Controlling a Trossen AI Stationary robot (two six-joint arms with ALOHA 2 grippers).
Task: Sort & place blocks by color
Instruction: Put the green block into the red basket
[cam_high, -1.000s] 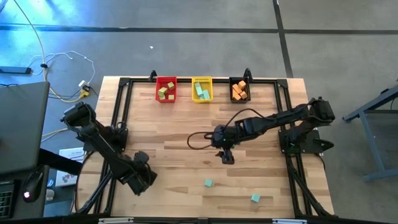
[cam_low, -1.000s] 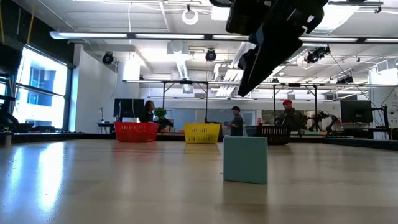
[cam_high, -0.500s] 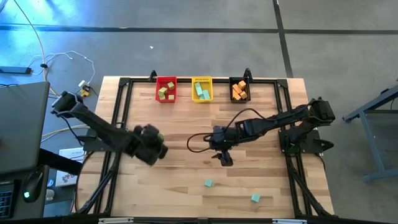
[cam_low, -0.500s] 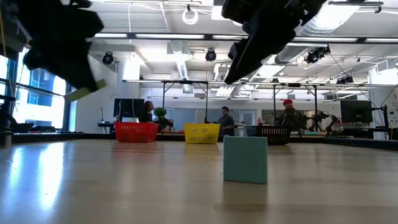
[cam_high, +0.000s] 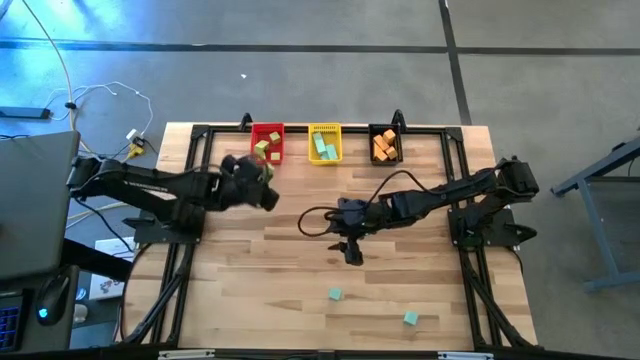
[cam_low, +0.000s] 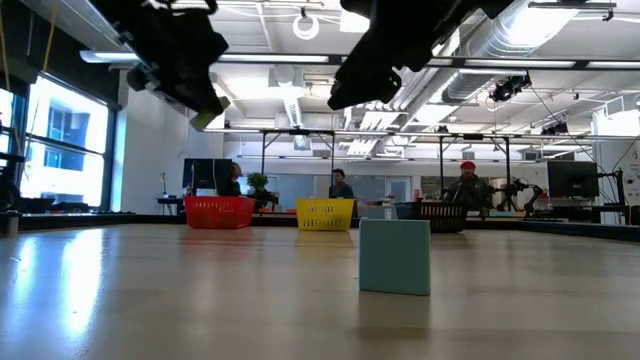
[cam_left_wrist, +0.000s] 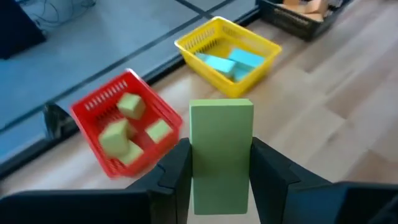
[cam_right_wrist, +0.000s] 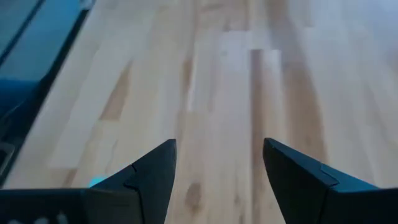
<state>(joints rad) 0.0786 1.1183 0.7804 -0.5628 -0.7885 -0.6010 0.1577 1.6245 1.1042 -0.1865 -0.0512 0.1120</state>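
— Since the earlier frame, what has been shifted?

— Swung across the wooden table (cam_high: 420, 290), the left gripper (cam_left_wrist: 221, 163) is now hung just short of the red plastic mesh bin (cam_high: 267, 143), and the right gripper (cam_right_wrist: 219, 163) has been eased a little toward the table's middle, above bare boards.

— What is held?

— A light yellow-green rectangular block (cam_left_wrist: 221, 155) is clamped between the left fingers (cam_left_wrist: 177, 171), with its upper half standing clear of the tips. The right fingers (cam_right_wrist: 152, 171) are spread apart, with nothing between them.

— How is the drop best done?

— The block should be carried on until the red bin lies squarely beyond the fingertips, over the matching green cubes (cam_left_wrist: 127, 127), and released only then; let go early, it would probably strike the near rim. The yellow plastic mesh bin (cam_left_wrist: 227, 53) of teal pieces sits just beside, so drift that way is to be avoided.

— What is given by one view and not another?

— Only from above are two small teal cubes (cam_high: 335, 294) seen left loose near the table's front edge. One teal cube (cam_low: 395, 257) is shown large from table height, yet the grip is only partly shown there. The clamp is made plain only by the left wrist view.
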